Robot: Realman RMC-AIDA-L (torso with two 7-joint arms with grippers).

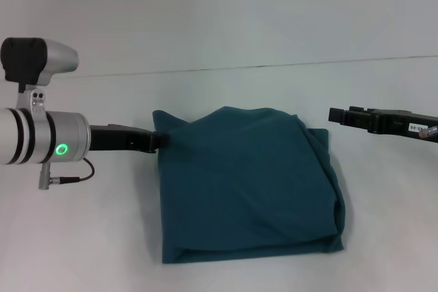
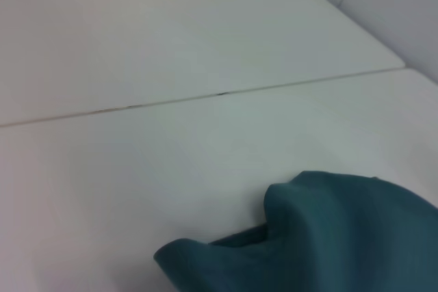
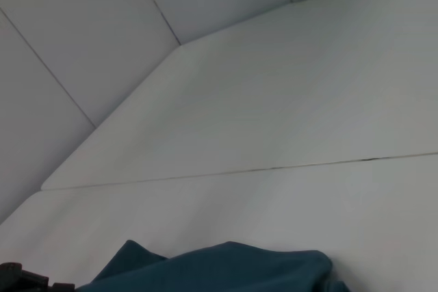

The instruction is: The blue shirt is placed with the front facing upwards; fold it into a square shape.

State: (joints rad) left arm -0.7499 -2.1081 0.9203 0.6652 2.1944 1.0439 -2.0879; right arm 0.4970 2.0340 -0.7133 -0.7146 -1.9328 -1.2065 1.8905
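Looking at the head view, you have the blue shirt (image 1: 246, 186) folded into a rough square mid-bench. Your left end effector (image 1: 161, 140) pinches its corner at 10 o'clock, jaws closed on the cloth. Your right end effector (image 1: 333, 115) hangs just off the 2 o'clock corner; it is part open. Dragging the pinched corner could probably pull the layers askew and spoil the square

blue shirt (image 1: 250, 186) lies on the table (image 1: 82, 237), between both end effectors.
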